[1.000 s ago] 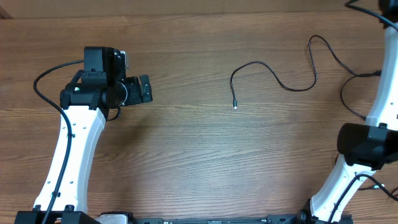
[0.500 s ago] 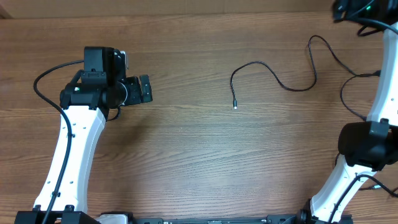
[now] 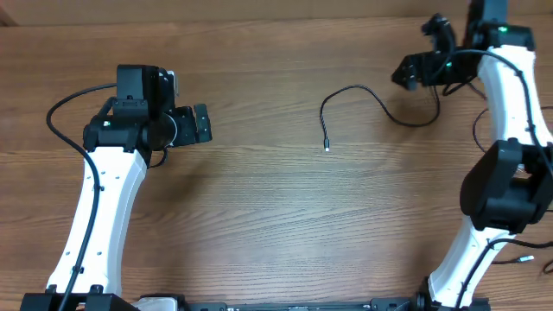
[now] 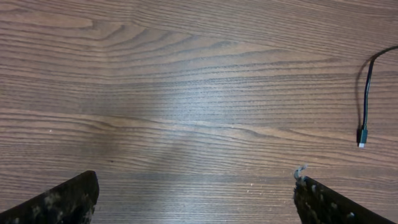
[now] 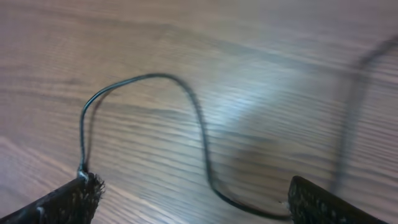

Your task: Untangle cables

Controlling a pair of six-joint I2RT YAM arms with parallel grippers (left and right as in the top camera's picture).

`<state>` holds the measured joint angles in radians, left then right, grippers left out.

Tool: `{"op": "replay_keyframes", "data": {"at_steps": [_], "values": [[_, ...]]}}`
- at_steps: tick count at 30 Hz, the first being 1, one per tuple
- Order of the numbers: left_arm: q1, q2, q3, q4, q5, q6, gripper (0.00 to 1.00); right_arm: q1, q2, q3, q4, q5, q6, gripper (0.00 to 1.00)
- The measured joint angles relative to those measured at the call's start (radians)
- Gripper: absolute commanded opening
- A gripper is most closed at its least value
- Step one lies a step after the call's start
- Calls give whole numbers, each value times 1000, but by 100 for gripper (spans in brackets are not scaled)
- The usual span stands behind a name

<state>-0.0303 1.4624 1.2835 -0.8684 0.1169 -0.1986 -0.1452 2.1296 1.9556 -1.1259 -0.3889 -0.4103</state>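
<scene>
A single thin black cable point(image 3: 380, 105) lies spread in loose curves on the wooden table, its small plug point(image 3: 327, 149) at the near end. My right gripper point(image 3: 420, 50) hovers open over the cable's right-hand part and hides the loop there. The right wrist view shows the cable point(image 5: 198, 118) arching and then running down between the wide-apart fingertips, with the right gripper point(image 5: 193, 184) empty. My left gripper point(image 3: 207, 123) stands open and empty at the left, well away from the cable. The left wrist view catches the plug end point(image 4: 362, 135) at its far right, beyond the left gripper point(image 4: 196, 182).
Another thin black cord point(image 3: 486, 142) curves along the right edge beside the right arm's column point(image 3: 505, 194). The left arm's own thicker wire point(image 3: 65, 108) loops beside its white link. Bare wood table point(image 3: 259, 216) fills the middle.
My right arm has swung in from the top right corner, leftward and down over the cable's far loop, and its gripper now stands open. The left arm and the cable's plug end have not moved.
</scene>
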Motion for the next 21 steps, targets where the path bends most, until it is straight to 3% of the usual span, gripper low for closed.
{"op": "replay_keyframes", "data": {"at_steps": [5, 14, 21], "values": [[0, 0, 0, 0, 0, 0, 99, 97, 0, -46, 11, -6, 24, 100], [0, 0, 0, 0, 0, 0, 100, 272, 0, -159, 182, 42, 284, 100], [0, 0, 0, 0, 0, 0, 100, 388, 0, -251, 281, 94, 381, 98]]}}
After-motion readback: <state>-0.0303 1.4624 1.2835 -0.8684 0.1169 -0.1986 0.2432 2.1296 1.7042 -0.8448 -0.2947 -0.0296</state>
